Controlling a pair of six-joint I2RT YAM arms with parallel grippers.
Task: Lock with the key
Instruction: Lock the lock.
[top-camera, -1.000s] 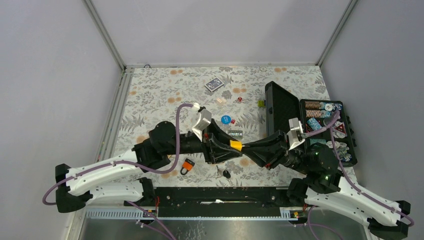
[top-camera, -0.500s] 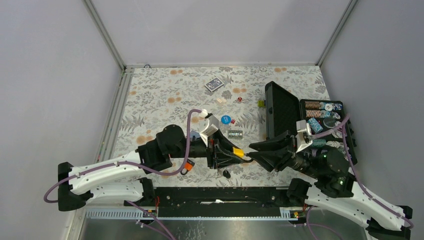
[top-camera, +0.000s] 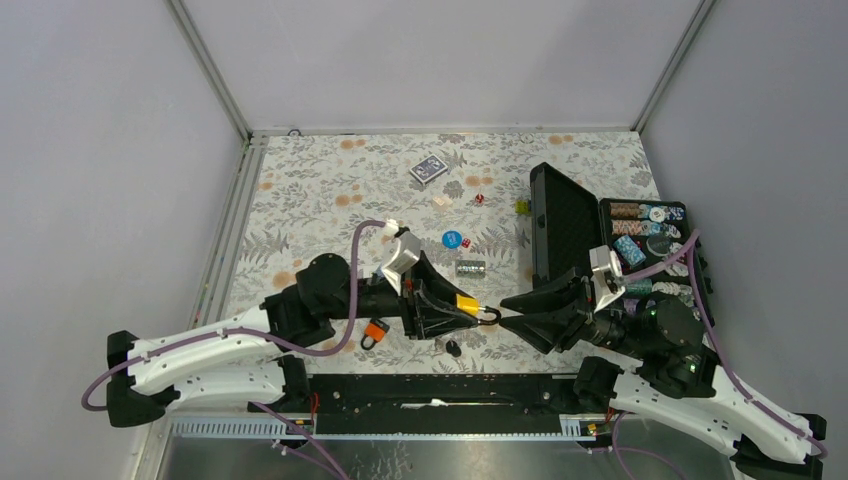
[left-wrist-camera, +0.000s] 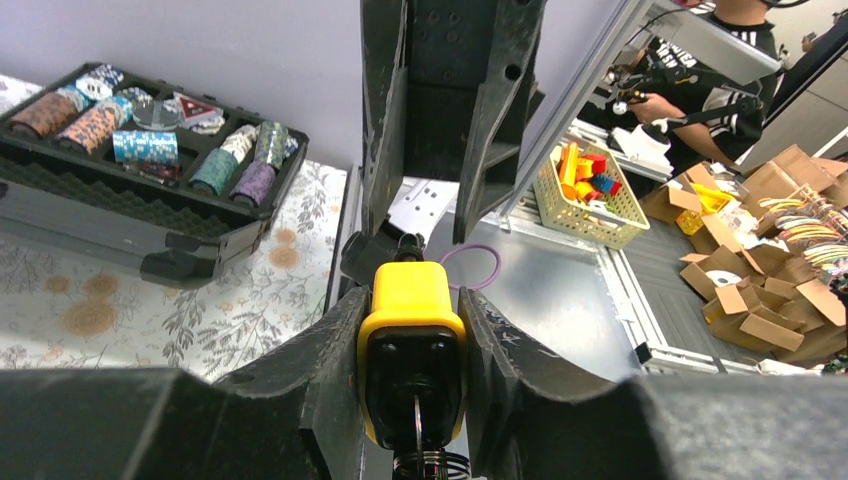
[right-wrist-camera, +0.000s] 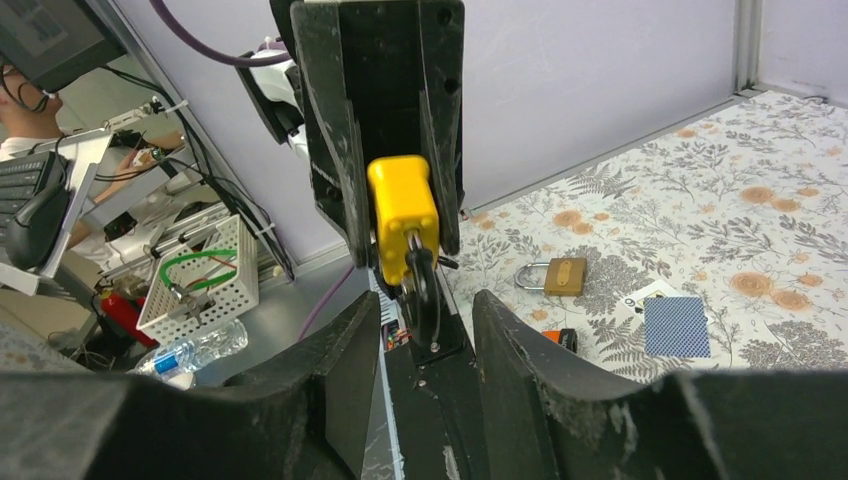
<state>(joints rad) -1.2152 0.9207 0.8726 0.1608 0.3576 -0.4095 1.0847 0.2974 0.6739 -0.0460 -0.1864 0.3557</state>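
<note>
A yellow padlock (top-camera: 466, 303) hangs above the table, gripped by its body in my left gripper (top-camera: 462, 306). Its black shackle (top-camera: 490, 316) points right. In the left wrist view the padlock (left-wrist-camera: 412, 310) sits squeezed between both fingers, and a key (left-wrist-camera: 417, 425) with a wire ring sticks out of its black underside. My right gripper (top-camera: 508, 314) stands open just right of the shackle, not touching it. In the right wrist view the padlock (right-wrist-camera: 400, 205) and shackle (right-wrist-camera: 422, 285) lie ahead of the spread fingers (right-wrist-camera: 350, 340).
An orange padlock (top-camera: 375, 331) and a small black object (top-camera: 452, 348) lie under the left arm. A brass padlock (right-wrist-camera: 560, 275) and a blue card (right-wrist-camera: 676, 326) rest on the floral cloth. An open poker chip case (top-camera: 655, 255) stands at the right, a card deck (top-camera: 428, 169) at the back.
My right gripper has opened, let go of the padlock's end and drawn back to the right. The left gripper kept its hold and shifted the padlock slightly toward the near edge.
</note>
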